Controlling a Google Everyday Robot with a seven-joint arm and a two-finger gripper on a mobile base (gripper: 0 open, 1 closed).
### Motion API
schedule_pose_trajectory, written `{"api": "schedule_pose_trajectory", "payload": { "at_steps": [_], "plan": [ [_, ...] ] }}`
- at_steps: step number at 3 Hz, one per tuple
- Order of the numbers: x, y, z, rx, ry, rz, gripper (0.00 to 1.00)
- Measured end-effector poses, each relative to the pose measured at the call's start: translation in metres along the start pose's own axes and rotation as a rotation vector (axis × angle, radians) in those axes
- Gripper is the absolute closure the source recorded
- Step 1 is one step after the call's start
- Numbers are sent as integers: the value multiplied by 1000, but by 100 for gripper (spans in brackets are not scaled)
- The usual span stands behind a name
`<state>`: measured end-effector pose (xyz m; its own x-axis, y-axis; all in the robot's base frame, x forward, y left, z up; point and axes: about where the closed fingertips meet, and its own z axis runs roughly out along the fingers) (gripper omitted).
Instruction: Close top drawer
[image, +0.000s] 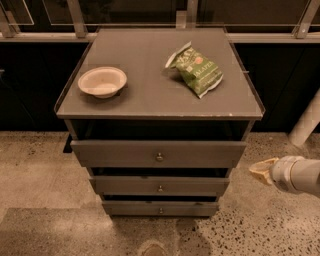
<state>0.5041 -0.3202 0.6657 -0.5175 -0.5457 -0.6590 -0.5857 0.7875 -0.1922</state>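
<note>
The top drawer (125, 153) is a wide dark-grey front with a small round metal knob (159, 157) at its centre. It stands a little out from the cabinet, with a dark gap above it under the top. My gripper (261, 171) is at the right edge of the view, level with the drawer front and to the right of its right end, not touching it. Its tan tip points left toward the cabinet.
Two narrower drawer fronts (160, 186) sit below. On the cabinet top (150, 95) lie a white bowl (102, 81) at the left and a green chip bag (197, 68) at the right. Speckled floor (40, 200) lies around; a white post (306, 122) stands at the right.
</note>
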Motion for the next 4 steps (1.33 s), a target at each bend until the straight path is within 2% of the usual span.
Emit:
{"api": "schedule_pose_trajectory", "payload": {
  "at_steps": [2, 3, 4],
  "plan": [
    [0, 0, 0, 0, 0, 0, 11],
    [0, 0, 0, 0, 0, 0, 0],
    [0, 0, 0, 0, 0, 0, 0]
  ]
}}
